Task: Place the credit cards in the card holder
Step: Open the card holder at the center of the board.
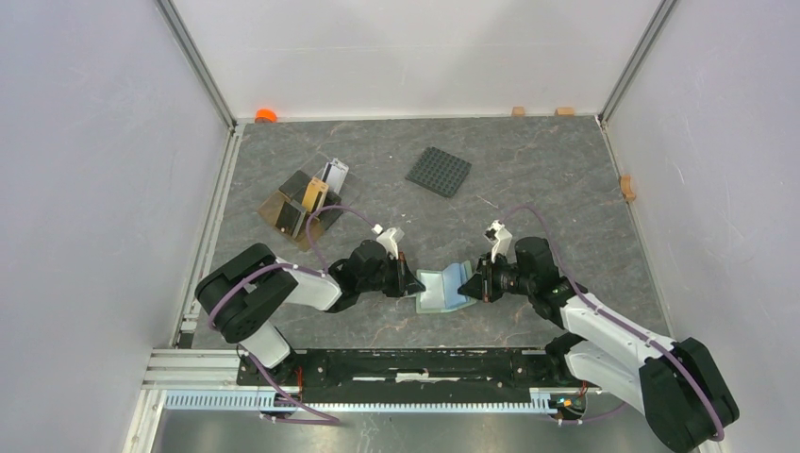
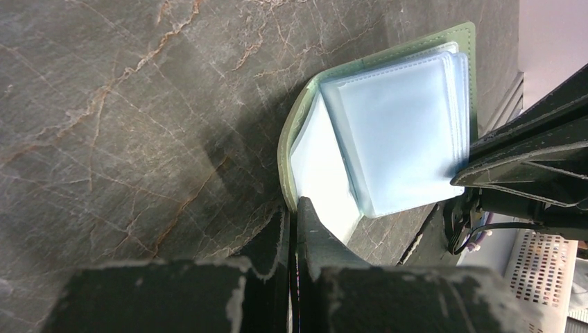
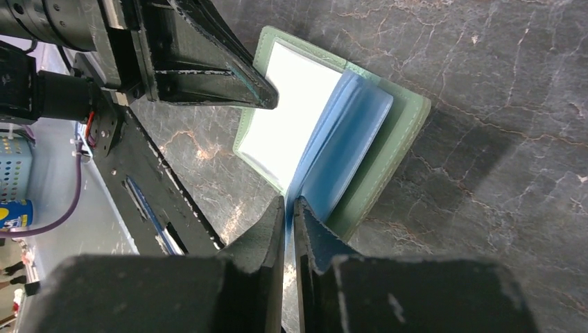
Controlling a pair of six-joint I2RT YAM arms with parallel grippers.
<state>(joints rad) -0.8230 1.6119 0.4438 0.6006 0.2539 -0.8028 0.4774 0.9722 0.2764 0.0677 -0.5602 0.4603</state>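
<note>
Left fingers pressed together, tip on the left cover of the holder. Can't tell whether they pinch the cover edge or just pin it down. Right fingers all but together, with the edge of the blue sleeves in the thin gap between them: reads as a pinch on the sleeve stack.

Surface: both arms meet at the near middle. Tray is far left, well apart from the arms. Black plate is far centre, not involved. The holder lies open between the two fingertips, green side down. Cards stand in the tray; none is in a hand or in the holder.

My read: the holder is being opened, and card loading has not started.

Risks:
- The right pinch looks to take several sleeves at once, so a card could end up in the wrong pocket, or the stack could slip out.
- If the left only pins the cover, lifting the sleeves could drag or flip the whole holder.
- Both arms are busy. One must let go to fetch a card, and the holder may then fold shut.
- The fingertips sit close together, so there is a collision risk if either arm swings inward.
</note>
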